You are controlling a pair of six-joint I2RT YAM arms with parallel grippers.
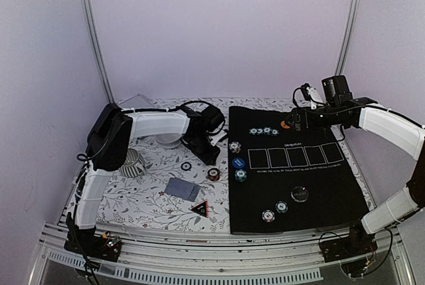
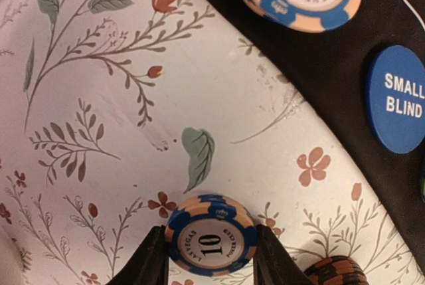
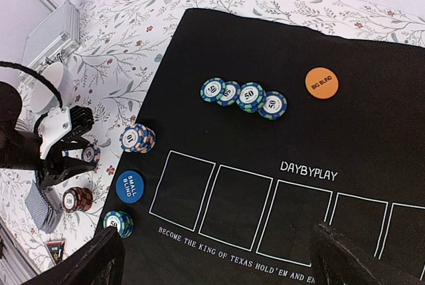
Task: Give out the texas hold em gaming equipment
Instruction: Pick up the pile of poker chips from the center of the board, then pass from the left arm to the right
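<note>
**Left fingers (image 2: 151,262) flank a blue-and-peach 10 chip (image 2: 211,242)**
The chip lies flat, face up, on the floral-cloth worktop (image 2: 133,132), just beside the black mat's (image 2: 345,99) left edge. The fingers are narrowed to its rim, but I cannot tell whether they pinch it. Being round, it has no long axis. The right fingers (image 3: 93,262) are spread wide and hover well apart, over the mat.

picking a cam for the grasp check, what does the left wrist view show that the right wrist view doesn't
Only left wrist: a close-up of both fingers of the left gripper flanking the 10 chip. Only right wrist: four 50 chips in a row, orange big blind button, silver case. Both: that gripper, small blind button, red-brown chips, stacked 10 chips.
</note>
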